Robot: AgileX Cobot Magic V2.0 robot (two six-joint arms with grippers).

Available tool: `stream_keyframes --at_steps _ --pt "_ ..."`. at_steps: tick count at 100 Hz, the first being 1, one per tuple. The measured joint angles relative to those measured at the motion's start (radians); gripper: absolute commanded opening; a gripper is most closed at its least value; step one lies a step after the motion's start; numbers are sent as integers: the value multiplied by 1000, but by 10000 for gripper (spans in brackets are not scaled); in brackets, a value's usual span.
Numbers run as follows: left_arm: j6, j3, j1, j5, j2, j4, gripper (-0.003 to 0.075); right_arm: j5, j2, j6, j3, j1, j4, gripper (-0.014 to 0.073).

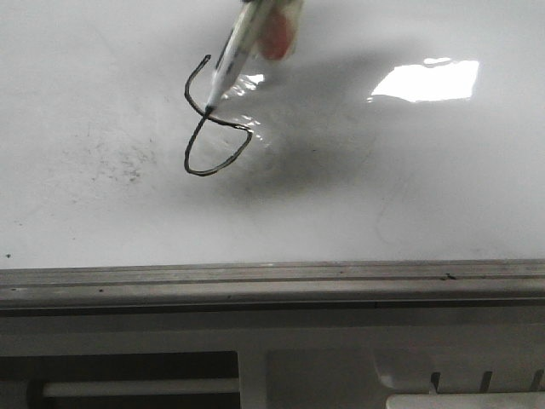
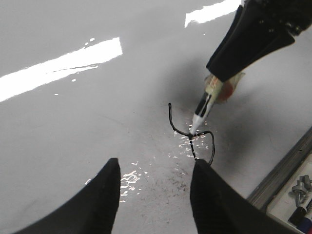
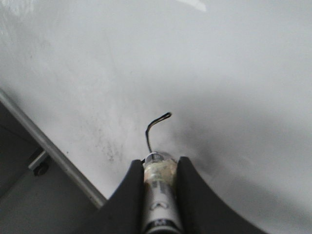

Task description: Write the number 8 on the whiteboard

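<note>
The whiteboard (image 1: 383, 187) lies flat, glossy white. A thin black line of the number 8 (image 1: 188, 153) is on it: a closed lower loop and an open curve rising on the left. My right gripper (image 3: 159, 163) is shut on a black and white marker (image 1: 232, 51), tilted, its tip touching the board where the lines cross. The marker (image 2: 202, 107) and the line (image 2: 213, 146) also show in the left wrist view, with the right gripper's fingers (image 2: 248, 39) above them. My left gripper (image 2: 155, 165) is open and empty, hovering over the board just beside the figure.
A grey metal rail (image 1: 272, 277) runs along the board's near edge. Below it is a grey panel with slots (image 1: 477, 375). Faint smudge specks (image 1: 119, 162) lie left of the figure. Light glare (image 1: 426, 81) sits at the right. Spare markers (image 2: 300, 209) lie past the rail.
</note>
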Motion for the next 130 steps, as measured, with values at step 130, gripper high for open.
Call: stream_keyframes --at_steps 130 --pt "0 -93 -116 -367 604 141 314 82 -3 -21 24 207 -50 -63"
